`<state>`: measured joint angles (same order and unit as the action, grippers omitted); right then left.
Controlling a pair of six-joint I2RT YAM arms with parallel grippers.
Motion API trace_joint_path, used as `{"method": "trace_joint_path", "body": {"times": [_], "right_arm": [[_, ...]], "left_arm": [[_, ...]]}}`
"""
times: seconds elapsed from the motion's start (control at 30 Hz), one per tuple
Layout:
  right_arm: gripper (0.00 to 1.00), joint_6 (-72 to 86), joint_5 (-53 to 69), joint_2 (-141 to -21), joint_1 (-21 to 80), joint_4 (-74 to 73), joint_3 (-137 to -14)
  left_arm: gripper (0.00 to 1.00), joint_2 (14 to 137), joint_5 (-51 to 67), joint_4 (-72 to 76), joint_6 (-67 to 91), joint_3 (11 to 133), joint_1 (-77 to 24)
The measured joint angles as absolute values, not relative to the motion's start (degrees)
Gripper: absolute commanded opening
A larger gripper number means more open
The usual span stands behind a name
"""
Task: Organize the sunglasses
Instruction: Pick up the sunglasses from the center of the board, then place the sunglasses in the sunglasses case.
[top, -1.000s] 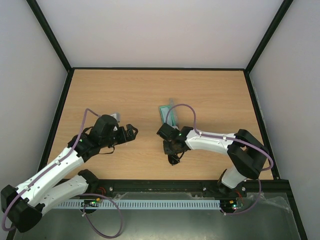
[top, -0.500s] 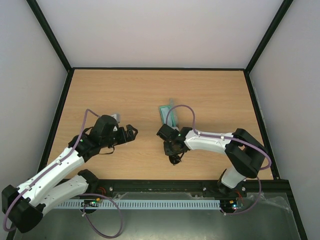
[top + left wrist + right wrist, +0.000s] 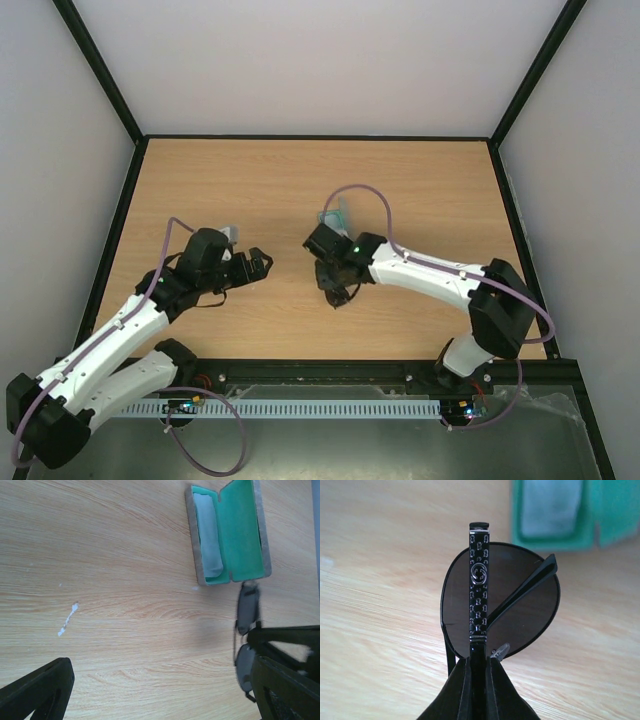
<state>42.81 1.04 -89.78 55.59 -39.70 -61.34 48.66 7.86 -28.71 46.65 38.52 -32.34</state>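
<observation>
Pale wood desk (image 3: 420,190) carries everything here. At the left of the top view, the left claw (image 3: 258,263) hangs with its jaws spread wide and nothing between them, pointing toward the middle and well apart from the task's things. Further right, the right claw (image 3: 478,669) is clamped on the sunglasses (image 3: 520,605), pinching one folded temple arm so that the patterned arm stands up between its fingers and a dark lens hangs behind it, clear of the wood as far as the wrist view shows. The grey case (image 3: 262,535) lies open just beyond that claw, straight ahead of it on the far side. A pale cloth (image 3: 207,535) fills one half and the other green-lined half is bare. In the left wrist view the two lenses line up one after the other, so the frame's long axis runs roughly along the case's long side, with the nearer lens just off the case's short end. The right arm is plainly the nearer one, and the coming move looks like a short carry forward with little turning needed.
</observation>
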Motion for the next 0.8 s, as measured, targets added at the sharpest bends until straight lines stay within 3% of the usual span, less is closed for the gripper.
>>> {"method": "trace_joint_path", "body": {"times": [0.2,0.4,0.8], "right_arm": [[0.01,38.98,0.86,-91.92,55.18,-43.88,-78.52],[0.01,33.26,0.12,-102.94,50.00,-46.19,-90.28],[0.01,24.40,-4.21,-120.40,42.02,-48.82,-99.83]], "left_arm": [[0.99,48.34,9.21,-28.40,45.69,37.76,-30.15],[0.99,47.92,11.03,-28.10,44.25,37.10,-27.09],[0.99,48.40,13.26,-27.59,42.68,36.25,-25.15]]}}
